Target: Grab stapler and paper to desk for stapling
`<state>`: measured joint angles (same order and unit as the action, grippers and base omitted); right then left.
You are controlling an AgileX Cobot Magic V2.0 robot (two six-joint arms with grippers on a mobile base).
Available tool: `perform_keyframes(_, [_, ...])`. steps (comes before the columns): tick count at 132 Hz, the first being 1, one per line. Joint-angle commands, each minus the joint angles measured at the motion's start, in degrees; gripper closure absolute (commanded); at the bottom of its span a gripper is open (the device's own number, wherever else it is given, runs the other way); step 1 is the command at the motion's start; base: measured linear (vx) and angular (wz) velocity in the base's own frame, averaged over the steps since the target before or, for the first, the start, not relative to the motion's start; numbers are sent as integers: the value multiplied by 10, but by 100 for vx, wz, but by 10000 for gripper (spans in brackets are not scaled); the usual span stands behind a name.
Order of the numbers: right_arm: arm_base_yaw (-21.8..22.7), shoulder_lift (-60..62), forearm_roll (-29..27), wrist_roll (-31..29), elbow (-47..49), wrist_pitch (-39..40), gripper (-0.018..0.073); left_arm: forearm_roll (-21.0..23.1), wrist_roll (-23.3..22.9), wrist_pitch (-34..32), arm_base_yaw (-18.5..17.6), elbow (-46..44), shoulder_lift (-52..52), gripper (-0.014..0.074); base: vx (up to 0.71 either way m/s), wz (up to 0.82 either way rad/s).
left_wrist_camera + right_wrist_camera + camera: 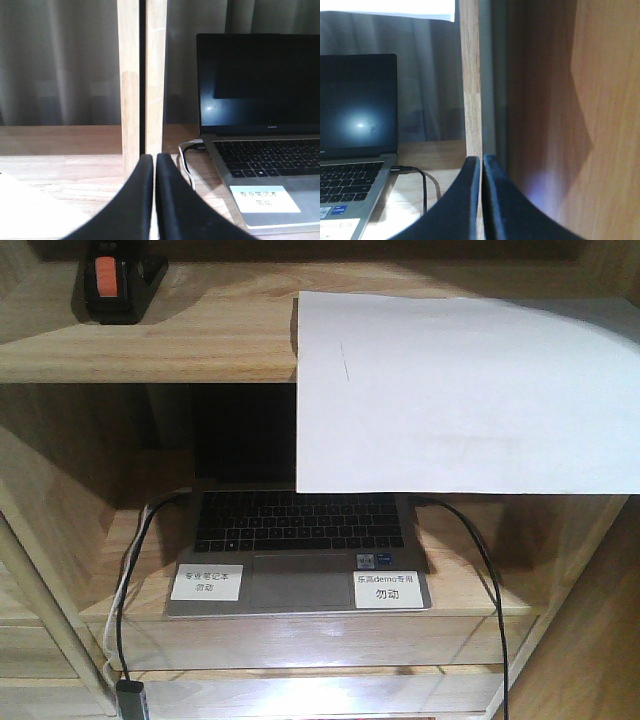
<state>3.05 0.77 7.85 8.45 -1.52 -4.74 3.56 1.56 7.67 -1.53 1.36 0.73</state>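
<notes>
The stapler (120,282) sits back-left on the top shelf (180,340). The paper (460,390) overhangs that shelf's edge above the laptop (300,540), probably to give a pinchable margin. The left claw (154,157) and right claw (482,159) are closed and empty, flanking the laptop.

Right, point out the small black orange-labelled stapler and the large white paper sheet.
Small black orange-labelled stapler (107,278): front view, orange label.
Large white paper sheet (460,390): front view, sheet's middle.
</notes>
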Motion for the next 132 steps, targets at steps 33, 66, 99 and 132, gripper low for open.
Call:
perform_keyframes(33, [4, 4, 3, -1, -3, 41, 565, 1, -5, -41, 0, 6, 9, 603, 0, 0])
perform_keyframes(66, [4, 4, 3, -1, -3, 41, 565, 1, -5, -41, 0, 6, 9, 603, 0, 0])
perform_keyframes(99, [4, 4, 3, -1, -3, 41, 565, 1, -5, -41, 0, 6, 9, 603, 0, 0])
perform_keyframes(132, [4, 4, 3, -1, -3, 43, 565, 1, -5, -41, 0, 6, 9, 603, 0, 0])
